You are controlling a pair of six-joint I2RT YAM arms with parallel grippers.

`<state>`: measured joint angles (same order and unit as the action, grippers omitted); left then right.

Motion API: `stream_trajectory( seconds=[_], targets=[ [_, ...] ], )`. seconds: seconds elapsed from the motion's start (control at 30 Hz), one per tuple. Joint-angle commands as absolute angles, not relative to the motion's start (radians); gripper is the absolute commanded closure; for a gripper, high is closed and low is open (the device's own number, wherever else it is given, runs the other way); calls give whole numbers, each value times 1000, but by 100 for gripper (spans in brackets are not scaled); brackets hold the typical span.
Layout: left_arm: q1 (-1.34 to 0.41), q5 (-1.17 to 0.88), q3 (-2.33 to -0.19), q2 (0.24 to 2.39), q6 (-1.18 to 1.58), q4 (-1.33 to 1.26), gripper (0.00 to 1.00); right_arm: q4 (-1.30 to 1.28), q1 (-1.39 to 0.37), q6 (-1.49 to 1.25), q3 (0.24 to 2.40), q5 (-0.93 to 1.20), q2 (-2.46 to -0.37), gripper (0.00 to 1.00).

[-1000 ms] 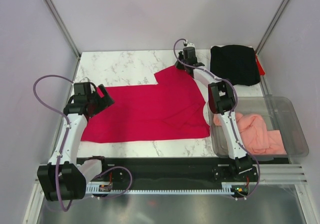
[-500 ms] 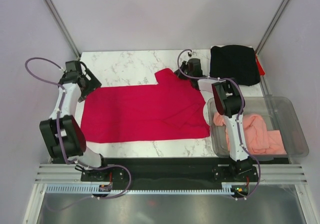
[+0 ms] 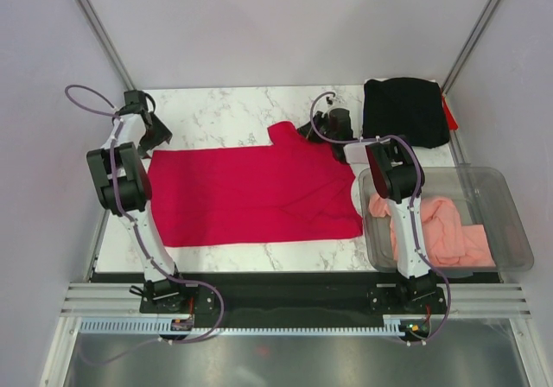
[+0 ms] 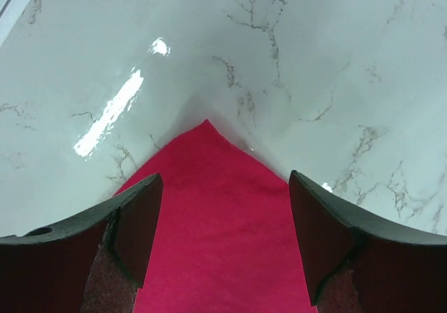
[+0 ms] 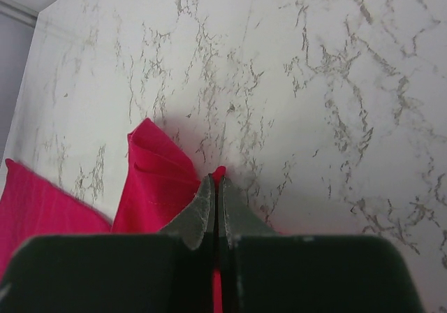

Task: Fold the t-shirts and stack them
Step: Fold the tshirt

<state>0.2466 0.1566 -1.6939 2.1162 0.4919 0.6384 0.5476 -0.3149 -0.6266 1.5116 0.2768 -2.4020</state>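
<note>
Crimson t-shirt (image 3: 251,193) lies spread flat across the middle of the marble counter (image 3: 225,115), 1 sleeve poking out toward 12 o'clock. Lower hem runs near the 6 o'clock edge.

My left fingers (image 3: 158,136) are at the shirt's 10 o'clock corner, spread wide. In the left wrist view 1 finger stands on each side of the pointed cloth corner. Nothing is pinched and the corner lies flat on the counter. I cannot tell if the tips touch the cloth.

My right fingers (image 5: 216,187) are at the shirt's 1 o'clock edge, by the sleeve. They are pressed together, pinching a thin sliver of the red cloth between the tips. In the right wrist view a small fold of red stands just at 10 o'clock of the tips, with bare marble beyond toward 12 o'clock.

Black t-shirt (image 3: 404,111) sits as a rough rectangle at the counter's 2 o'clock corner, apart from the crimson one.

Salmon-pink t-shirt (image 3: 449,227) is bunched and unfolded inside the clear bin (image 3: 510,188) at 4 o'clock. The bin is just beside the crimson shirt's 3 o'clock edge, and my right arm crosses over the bin's near-left wall.
</note>
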Motion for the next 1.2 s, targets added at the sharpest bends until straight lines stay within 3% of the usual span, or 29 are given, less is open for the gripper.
stream_trajectory(
  seconds=[0.0, 0.4, 0.6, 0.7, 0.8, 1.17],
  targets=[
    [250, 204, -1764, 2158, 472, 650, 20, 623, -302, -663, 1491, 328, -2353, 100],
    [250, 207, -1807, 2246, 479, 652, 41, 675, -288, -710, 1477, 362, -2372, 100],
    [250, 198, -1825, 2267, 472, 660, 67, 687, -287, -715, 1476, 376, -2372, 100],
    [250, 184, -1827, 2261, 477, 669, 90, 695, -285, -718, 1473, 400, -2349, 100],
    [250, 178, -1821, 2232, 485, 689, 98, 741, -288, -729, 1448, 463, -2292, 100],
    [252, 91, -1640, 2028, 548, 715, 98, 416, -350, -548, 1335, 454, -1947, 100]
  ],
)
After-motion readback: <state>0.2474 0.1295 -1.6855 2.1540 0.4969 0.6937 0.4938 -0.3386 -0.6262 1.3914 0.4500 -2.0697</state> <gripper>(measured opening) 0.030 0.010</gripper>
